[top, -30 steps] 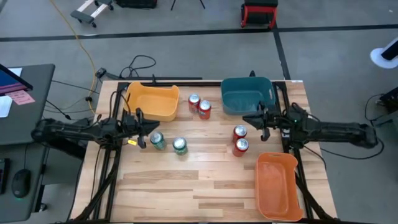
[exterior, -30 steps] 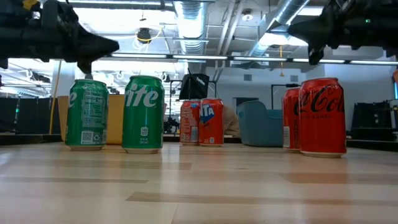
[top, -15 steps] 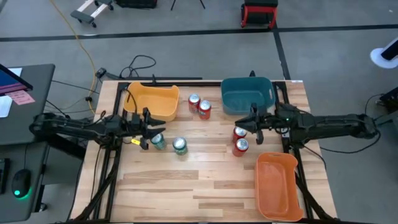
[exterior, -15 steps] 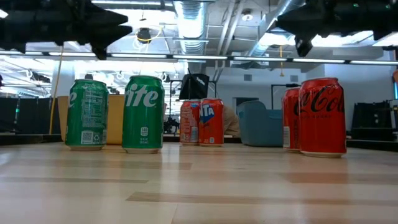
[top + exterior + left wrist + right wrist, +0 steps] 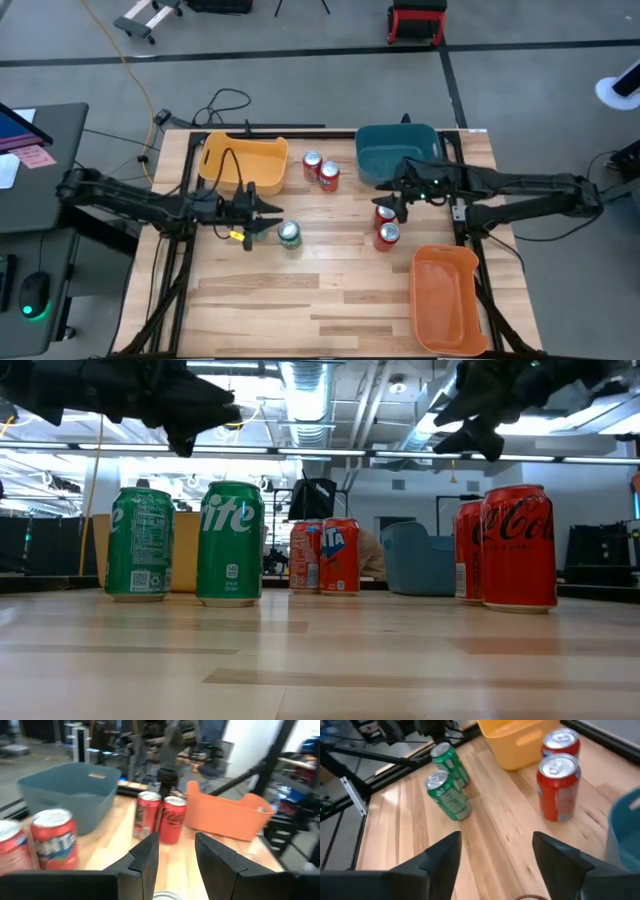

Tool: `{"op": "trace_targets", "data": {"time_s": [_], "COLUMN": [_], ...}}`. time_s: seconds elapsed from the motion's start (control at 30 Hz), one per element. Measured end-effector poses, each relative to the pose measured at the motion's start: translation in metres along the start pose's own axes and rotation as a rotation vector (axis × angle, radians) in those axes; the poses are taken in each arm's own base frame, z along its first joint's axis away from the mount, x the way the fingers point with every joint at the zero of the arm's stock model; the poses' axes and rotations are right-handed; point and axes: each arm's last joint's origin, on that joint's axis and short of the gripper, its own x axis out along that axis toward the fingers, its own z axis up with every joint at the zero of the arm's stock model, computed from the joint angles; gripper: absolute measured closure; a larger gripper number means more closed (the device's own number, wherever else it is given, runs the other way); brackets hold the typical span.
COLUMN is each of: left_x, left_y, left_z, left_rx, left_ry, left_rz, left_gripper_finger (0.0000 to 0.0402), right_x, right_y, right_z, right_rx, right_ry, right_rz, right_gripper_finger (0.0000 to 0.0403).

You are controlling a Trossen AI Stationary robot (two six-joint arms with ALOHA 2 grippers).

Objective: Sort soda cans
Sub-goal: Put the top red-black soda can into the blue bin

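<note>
Two green soda cans point(image 5: 289, 234) point(image 5: 140, 542) stand upright at the left of the wooden table; one point(image 5: 256, 230) is partly hidden under my left gripper point(image 5: 266, 213), which hovers open above it point(image 5: 175, 860). Two red cans point(image 5: 387, 235) point(image 5: 384, 213) stand at the right, with my right gripper point(image 5: 389, 203) open above the farther one point(image 5: 495, 865). Another red pair point(image 5: 320, 170) stands at the far middle. In the low view both grippers point(image 5: 190, 425) point(image 5: 478, 432) hang clear above the can tops.
A yellow bin point(image 5: 245, 163) sits at the far left, a teal bin point(image 5: 398, 152) at the far right and an orange bin point(image 5: 447, 297) at the near right. Bare wood lies across the table's near middle.
Both grippers have come in toward the table's middle: the left toward the right edge, over the green cans, and the right toward the left edge, over the red pair, tipping its fingers downward. The cans have stayed where they were.
</note>
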Motion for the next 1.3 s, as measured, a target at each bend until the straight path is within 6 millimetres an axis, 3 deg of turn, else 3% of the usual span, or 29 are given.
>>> {"op": "trace_targets", "data": {"time_s": [0.17, 0.53, 0.77, 0.87, 1.07, 1.3], "left_x": [0.004, 0.005, 0.005, 0.004, 0.005, 0.007], "left_y": [0.0, -0.001, -0.001, 0.0, 0.0, 0.013], "left_z": [-0.007, -0.009, -0.011, -0.012, -0.012, -0.005], "left_rx": [-0.058, -0.017, 0.145, 0.166, 0.217, 0.235], "left_ry": [0.017, 0.027, 0.056, 0.073, 0.072, 0.029], "left_rz": [0.111, 0.113, 0.113, 0.114, 0.119, 0.187], "left_gripper_finger": [0.0281, 0.0281, 0.0281, 0.0281, 0.0281, 0.0281], "right_x": [-0.001, 0.015, 0.034, 0.039, 0.044, 0.081], "right_y": [-0.005, -0.011, -0.009, -0.01, -0.009, -0.012], "right_z": [0.016, 0.027, 0.033, 0.032, 0.03, 0.031], "right_rx": [0.104, 0.175, 0.152, 0.196, 0.168, 0.037], "right_ry": [0.11, 0.452, 0.414, 0.472, 0.493, 0.475], "right_rz": [-0.097, -0.283, -0.214, -0.106, -0.091, -0.05], "right_gripper_finger": [0.0125, 0.0125, 0.0125, 0.0125, 0.0125, 0.0125]}}
